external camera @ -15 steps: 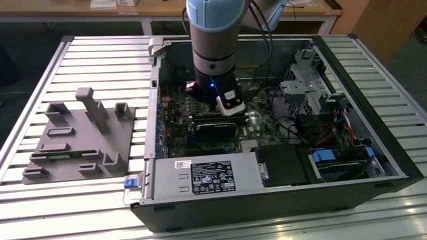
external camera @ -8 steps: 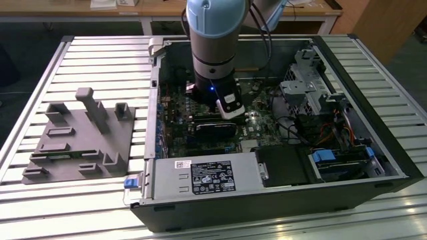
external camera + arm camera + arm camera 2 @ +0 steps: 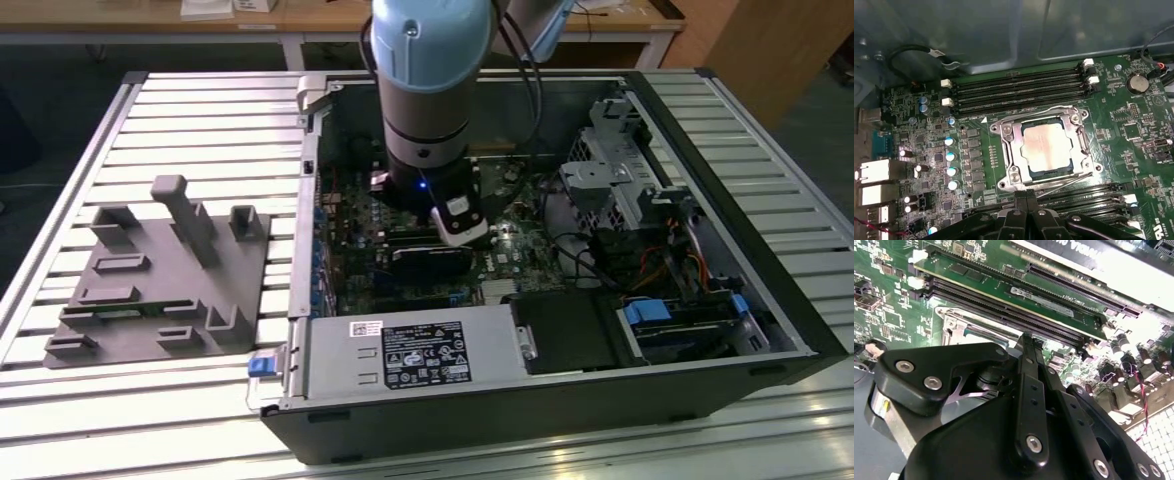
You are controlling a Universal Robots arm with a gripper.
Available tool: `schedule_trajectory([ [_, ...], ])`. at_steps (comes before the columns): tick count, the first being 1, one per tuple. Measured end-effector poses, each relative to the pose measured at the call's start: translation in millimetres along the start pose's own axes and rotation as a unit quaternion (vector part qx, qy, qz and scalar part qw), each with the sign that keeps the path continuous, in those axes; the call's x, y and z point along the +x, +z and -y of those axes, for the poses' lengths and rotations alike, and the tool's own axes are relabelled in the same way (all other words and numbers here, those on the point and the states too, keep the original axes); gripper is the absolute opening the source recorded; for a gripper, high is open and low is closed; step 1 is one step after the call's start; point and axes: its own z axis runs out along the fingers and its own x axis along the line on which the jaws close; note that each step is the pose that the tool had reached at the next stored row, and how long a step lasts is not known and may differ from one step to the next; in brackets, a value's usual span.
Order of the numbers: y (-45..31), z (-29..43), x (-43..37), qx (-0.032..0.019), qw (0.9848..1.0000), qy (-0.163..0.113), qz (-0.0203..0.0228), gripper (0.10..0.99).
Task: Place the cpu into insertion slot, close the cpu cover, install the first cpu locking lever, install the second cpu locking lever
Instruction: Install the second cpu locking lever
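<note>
Here the cpu (image 3: 1048,146) already sits in the insertion slot (image 3: 1004,170), its dull silver top showing through the square window of the cpu cover (image 3: 1081,137), which lies down flat over it — so the first two steps look done. The socket lies on the green motherboard (image 3: 1134,130), between two banks of long black memory slots (image 3: 1019,90), inside the open computer case (image 3: 721,390) on the slatted bench (image 3: 200,120). In the first wrist view a thin wire lever (image 3: 1066,181) runs slantwise along the socket edge nearest the gripper (image 3: 1026,197), seemingly not yet tucked under its catch, so the step in hand is judged to be the first locking lever. The gripper's fingers are pressed together with nothing between them, their tips just beside that lever. In the exterior view the arm (image 3: 424,110) reaches straight down into the case near its middle; a grey parts fixture (image 3: 160,280) stands well apart by the bench's edge at the exterior view's left. Seating the lever calls for a firm push downward and then sideways under its hook, without slipping onto the memory slots.
</note>
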Motion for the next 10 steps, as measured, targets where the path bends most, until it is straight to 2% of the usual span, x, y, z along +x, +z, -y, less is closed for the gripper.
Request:
schedule_trajectory([
  [5, 3.6, 3.4, 5.6, -0.0076, 1.0000, -0.001, -0.0017, 0.106],
  [10, 7.8, 5.3, 8.9, -0.0121, 0.9999, -0.001, -0.0026, 0.106],
])
